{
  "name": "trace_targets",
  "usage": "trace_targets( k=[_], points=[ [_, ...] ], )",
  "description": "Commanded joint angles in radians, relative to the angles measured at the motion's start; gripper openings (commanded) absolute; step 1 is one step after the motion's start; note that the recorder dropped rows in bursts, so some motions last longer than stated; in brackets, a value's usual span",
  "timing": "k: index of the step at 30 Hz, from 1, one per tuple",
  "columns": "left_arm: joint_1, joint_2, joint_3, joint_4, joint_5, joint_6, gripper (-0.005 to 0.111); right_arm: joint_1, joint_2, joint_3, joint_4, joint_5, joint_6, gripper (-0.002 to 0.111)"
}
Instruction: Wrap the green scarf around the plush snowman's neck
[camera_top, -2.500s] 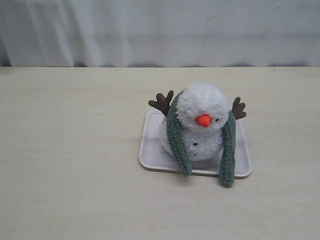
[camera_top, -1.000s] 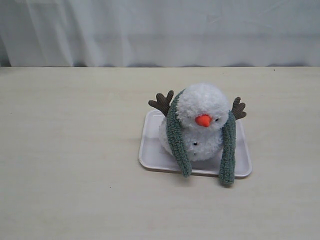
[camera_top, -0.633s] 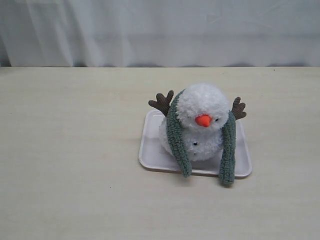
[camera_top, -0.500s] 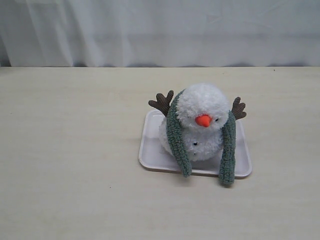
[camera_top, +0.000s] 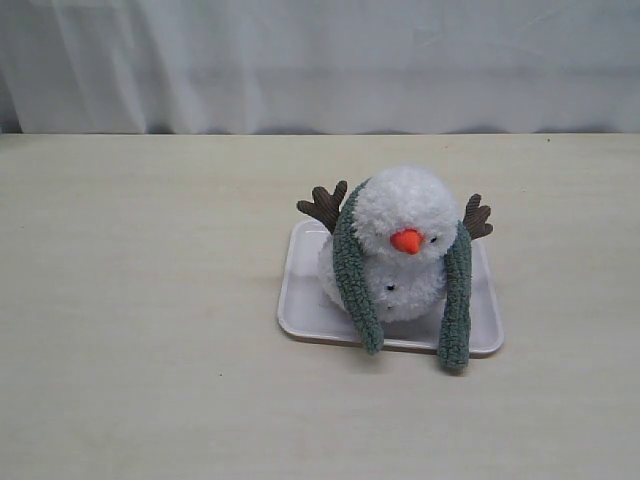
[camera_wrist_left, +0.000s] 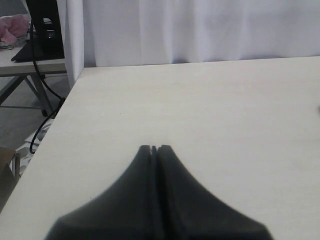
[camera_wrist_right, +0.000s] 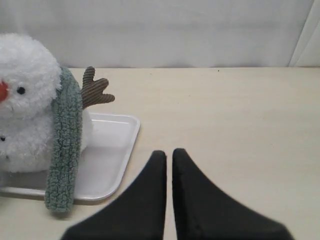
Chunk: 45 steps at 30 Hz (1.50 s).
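The plush snowman (camera_top: 400, 245) sits upright on a white tray (camera_top: 300, 300) in the exterior view, orange nose facing the camera. The green scarf (camera_top: 352, 270) is draped behind its head, and both ends hang down the front, the right end (camera_top: 456, 300) reaching past the tray's front rim. In the right wrist view the snowman (camera_wrist_right: 25, 100) and one scarf end (camera_wrist_right: 62, 145) lie to the side of my right gripper (camera_wrist_right: 169, 152), which is shut and empty, apart from the tray (camera_wrist_right: 115, 145). My left gripper (camera_wrist_left: 154, 148) is shut and empty over bare tabletop. Neither gripper shows in the exterior view.
A white curtain (camera_top: 320, 60) hangs behind the pale wooden table (camera_top: 140, 300). In the left wrist view the table's side edge (camera_wrist_left: 55, 125) shows, with a black stand and cables (camera_wrist_left: 42, 30) beyond it.
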Motion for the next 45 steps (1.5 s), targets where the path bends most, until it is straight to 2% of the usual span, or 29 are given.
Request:
trace_targets(
  k=[1, 45],
  points=[
    [0.000, -0.002, 0.002, 0.001, -0.011, 0.000, 0.000, -0.004, -0.004, 0.003, 0.001, 0.022, 0.001, 0.004],
    [0.000, -0.002, 0.002, 0.001, -0.011, 0.000, 0.000, -0.004, -0.004, 0.003, 0.001, 0.026, -0.017, 0.004]
  ],
)
